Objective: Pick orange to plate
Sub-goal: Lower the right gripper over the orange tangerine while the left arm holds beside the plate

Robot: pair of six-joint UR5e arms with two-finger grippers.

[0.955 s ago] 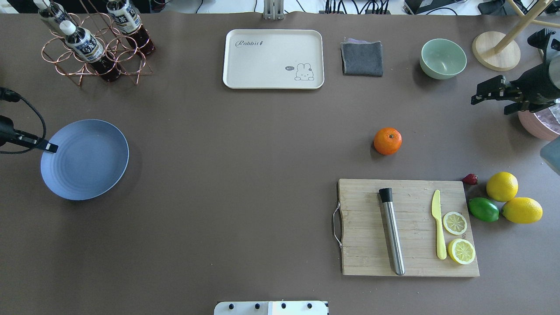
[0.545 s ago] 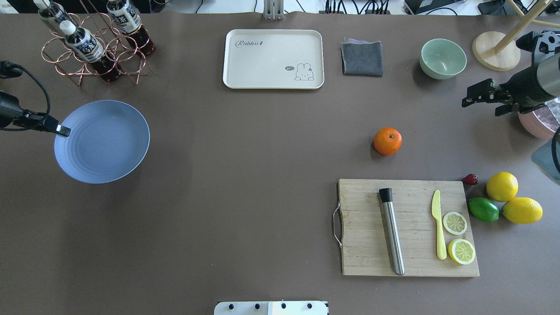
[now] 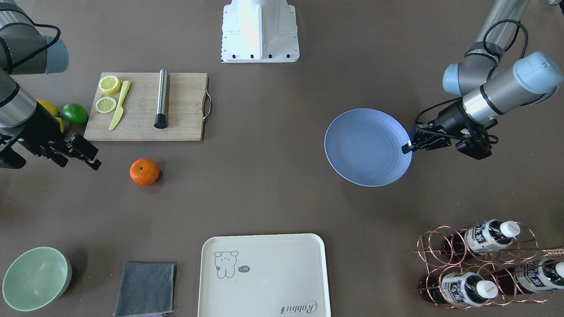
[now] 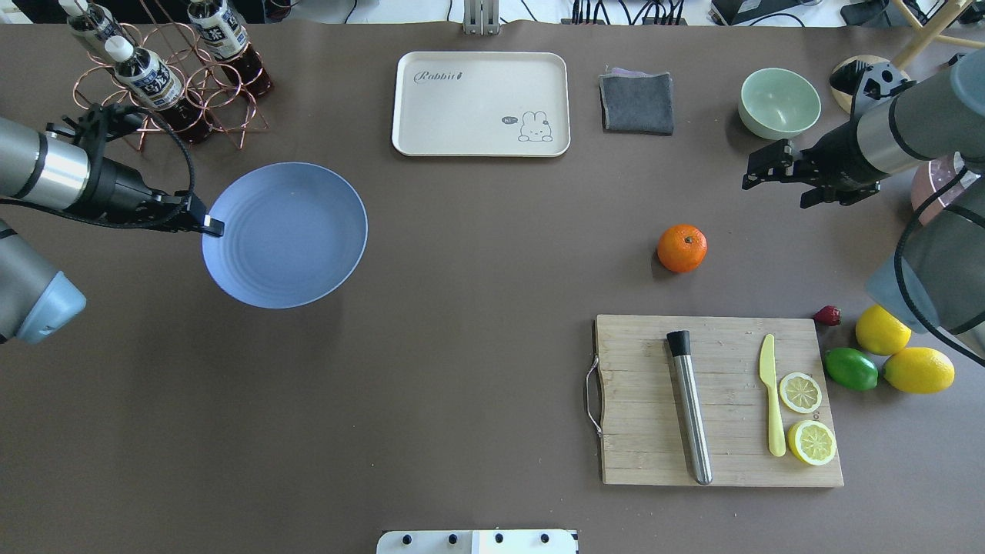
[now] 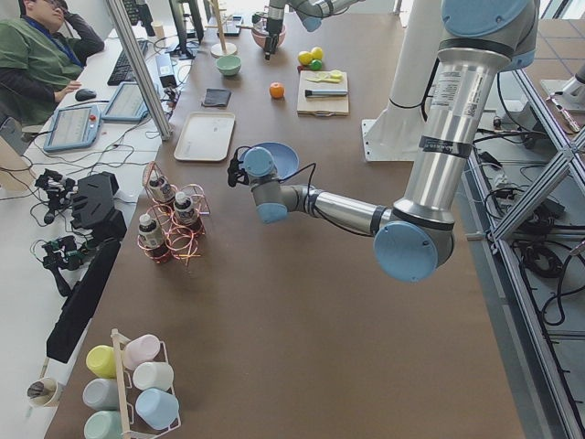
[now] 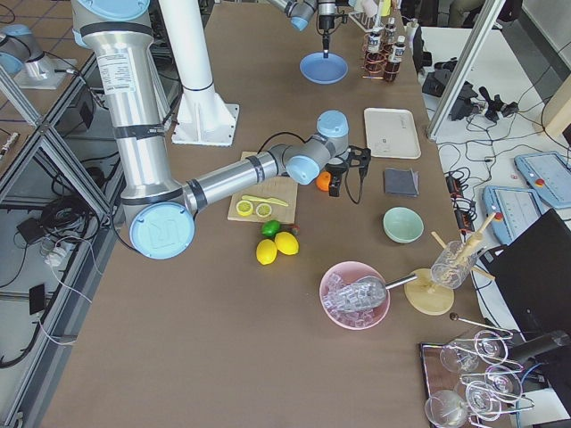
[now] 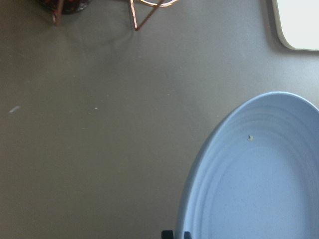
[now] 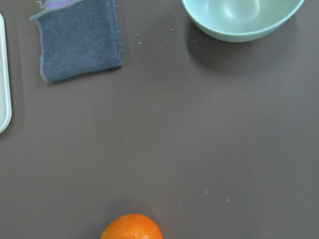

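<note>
The blue-lavender plate [image 4: 285, 235] hangs above the table's left half, and my left gripper [image 4: 206, 225] is shut on its near-left rim. The left wrist view shows the plate [image 7: 259, 189] filling the lower right, with the fingertips [image 7: 174, 234] at its edge. The orange [image 4: 682, 248] rests on the table right of centre, just beyond the cutting board. My right gripper [image 4: 773, 192] hovers open and empty, farther back and to the right of the orange. The right wrist view catches the orange [image 8: 132, 228] at its bottom edge.
A wooden cutting board [image 4: 646, 454] carries a steel muddler [image 4: 690, 412], a yellow knife and lemon slices. Two lemons [image 4: 883, 328] and a lime [image 4: 850, 368] lie to its right. At the back stand a cream tray [image 4: 481, 104], a grey cloth [image 4: 637, 101], a green bowl [image 4: 779, 102] and a bottle rack [image 4: 165, 77].
My left arm has carried the plate to the right, toward the table's middle. My right arm has moved left, closer to the orange. The orange has stayed put.
</note>
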